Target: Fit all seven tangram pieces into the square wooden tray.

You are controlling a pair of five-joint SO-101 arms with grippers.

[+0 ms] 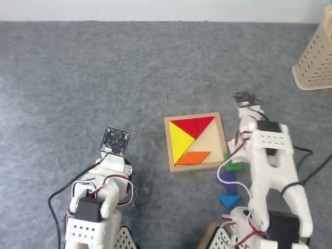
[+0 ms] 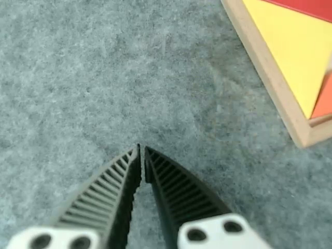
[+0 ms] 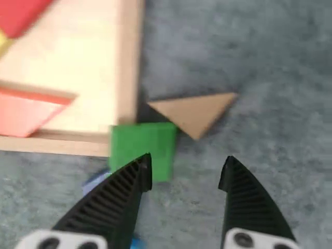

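In the high view the fingertips of both arms are hidden under their own wrist parts, and the green square [image 1: 234, 166] is half covered by the right arm and its cables. A blue triangle [image 1: 228, 199] and a second bluish piece [image 1: 226, 178] lie behind the right pincer, toward the arm's base; the shape of the second one cannot be made out. In the right wrist view the right pincer [image 3: 188, 161] is held wide open with nothing between its fingers. The green square is found just ahead of one fingertip, pressed against the outer corner of the wooden tray [image 3: 129, 62]. A tan triangle [image 3: 194, 111] is placed a little farther ahead, just beside the square, and bare carpet is left in front of the other fingertip. A small blue patch is partly hidden behind one finger. The left pincer [image 2: 142, 149] is closed to a thin slit and nothing is held in it. Open grey carpet [image 2: 104, 78] is spread ahead of it, and the tray is cut off by the picture edge, ahead and to one side. Inside the tray a red triangle [image 1: 196, 126], a yellow triangle [image 1: 179, 141] and an orange parallelogram [image 1: 193, 157] are laid, and the remaining floor is bare wood. A beige basket [image 1: 315, 57], cut off at the edge, stands well apart from both pincers.
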